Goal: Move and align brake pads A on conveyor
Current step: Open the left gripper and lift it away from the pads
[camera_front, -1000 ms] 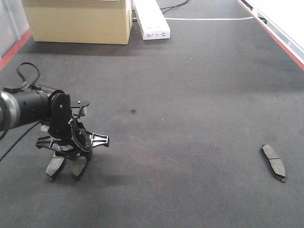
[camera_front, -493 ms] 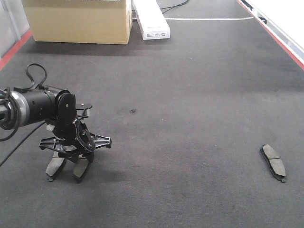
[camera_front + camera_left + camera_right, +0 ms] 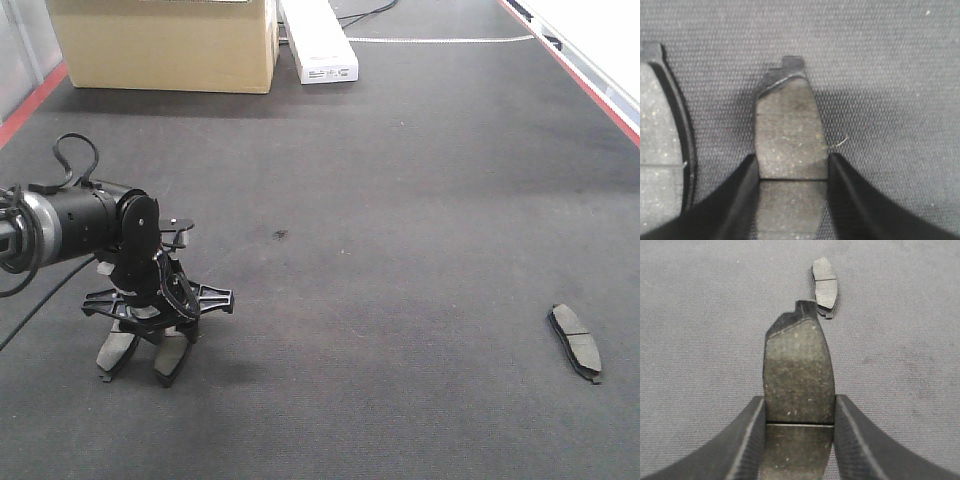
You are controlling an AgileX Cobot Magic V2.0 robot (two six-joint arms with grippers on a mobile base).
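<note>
Black plastic fingers (image 3: 735, 200) of the left gripper (image 3: 792, 172) are closed on a brake pad (image 3: 788, 135), one finger pressed to each long edge, the pad pointing away from the wrist with its notched metal tab at the far tip and the thin cross groove sitting level with the fingertips. Its face is dark grey-brown, gritty and flecked with pale specks. Just to its left a second pad (image 3: 660, 155) lies flat on the conveyor (image 3: 890, 75), only partly in the frame, its dark backing edge showing along the side. In the front view this gripper (image 3: 140, 345) stands low over the left of the belt with the two pads beneath it, side by side and close together. The right gripper (image 3: 799, 412) is likewise clamped on a pad of its own (image 3: 799, 375) (same speckled face, same groove at the fingertips), held above the charcoal weave; beyond its tip another pad (image 3: 825, 287) lies loose on the belt, groove visible across its middle. That loose pad (image 3: 575, 342) shows in the front view far to the right, well apart from the left arm. At the far end stand a cardboard box (image 3: 165, 45) and a long white box (image 3: 320, 40), both closed, contents hidden.
</note>
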